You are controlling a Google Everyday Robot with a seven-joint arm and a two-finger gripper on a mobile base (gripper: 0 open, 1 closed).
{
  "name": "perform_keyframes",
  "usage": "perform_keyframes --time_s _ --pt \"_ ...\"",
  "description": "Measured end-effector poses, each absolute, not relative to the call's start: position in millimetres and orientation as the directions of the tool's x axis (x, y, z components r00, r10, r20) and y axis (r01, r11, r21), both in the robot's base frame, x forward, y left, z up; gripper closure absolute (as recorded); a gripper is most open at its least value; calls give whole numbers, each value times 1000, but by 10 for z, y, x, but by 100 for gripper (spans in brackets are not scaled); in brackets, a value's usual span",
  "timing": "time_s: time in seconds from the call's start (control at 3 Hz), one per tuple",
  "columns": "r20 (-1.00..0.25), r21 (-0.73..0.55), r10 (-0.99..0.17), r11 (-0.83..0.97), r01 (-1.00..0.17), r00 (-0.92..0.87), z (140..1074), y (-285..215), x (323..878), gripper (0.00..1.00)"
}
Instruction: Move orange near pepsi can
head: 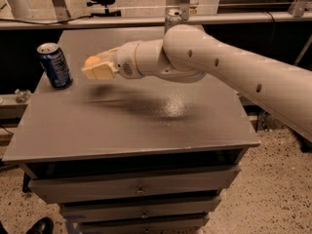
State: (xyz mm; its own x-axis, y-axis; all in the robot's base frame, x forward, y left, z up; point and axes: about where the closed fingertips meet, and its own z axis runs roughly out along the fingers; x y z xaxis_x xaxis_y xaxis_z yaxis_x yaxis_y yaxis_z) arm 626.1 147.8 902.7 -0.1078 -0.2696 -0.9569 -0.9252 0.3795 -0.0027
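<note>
We could read no lettering: the white markings on the pepsi can (54, 65) were illegible. The gripper (95, 69), clasping the orange (90, 61), hung above the table (146, 126) near it.

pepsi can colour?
The pepsi can is dark blue, white markings, silver top; camera view shows it; end effector holds orange beside it.
</note>
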Motion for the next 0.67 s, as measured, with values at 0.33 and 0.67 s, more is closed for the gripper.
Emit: perform_keyframes --time_s 0.33,0.67 --pt "-956 -1 -270 403 -915 -118 8848 1667 6478 100" --pt "-957 11 -258 424 -905 -132 8646 1849 6709 100"
